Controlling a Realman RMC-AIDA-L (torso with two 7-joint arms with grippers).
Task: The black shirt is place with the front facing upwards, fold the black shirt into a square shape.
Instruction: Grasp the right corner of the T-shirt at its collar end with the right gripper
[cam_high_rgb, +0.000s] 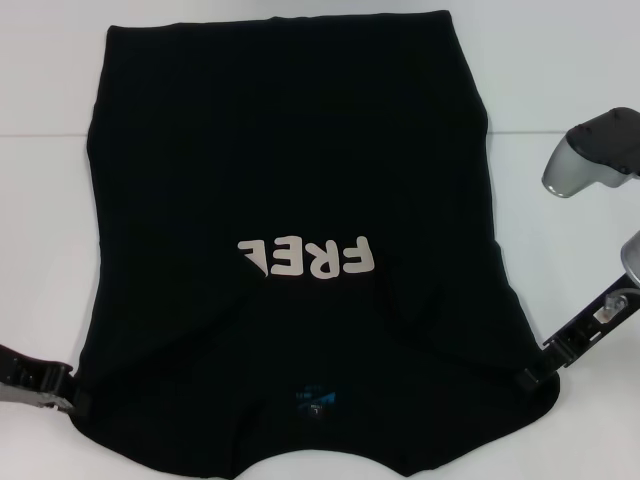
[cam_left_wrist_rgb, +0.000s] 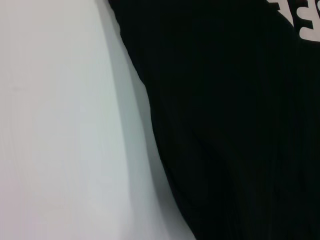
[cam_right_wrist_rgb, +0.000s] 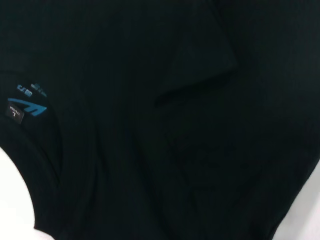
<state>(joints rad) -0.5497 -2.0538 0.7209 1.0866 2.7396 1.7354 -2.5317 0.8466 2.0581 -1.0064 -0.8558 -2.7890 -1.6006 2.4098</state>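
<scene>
**Two grippers at the near corners of the black shirt**

One black shirt (cam_high_rgb: 290, 180) covers most of the white table (cam_high_rgb: 45, 90), lying flat with its collar toward the robot and its hem at the far side. The off-white lettering (cam_high_rgb: 306, 257) sits about midway down the shirt and reads upside down from the head view; only "FREE" shows, the rest being lost in a fold. Nearer the robot than the lettering, just inside the curved neckline, is the small blue neck label (cam_high_rgb: 315, 402). Both sleeves look folded in over the body, so the shirt widens toward the collar end and narrows toward the hem.

The left gripper (cam_high_rgb: 72, 398) is at the shirt's near left corner, its tip touching the fabric edge; whether its fingers are spread or pinching the cloth cannot be told. The right gripper (cam_high_rgb: 533, 375) is at the near right corner, its dark tip lying against the fabric; its finger state cannot be told either.

The right wrist view shows the label (cam_right_wrist_rgb: 27, 102) beside the neckline and a raised fold of cloth farther from it. The left wrist view shows the shirt's edge against bare table.
</scene>
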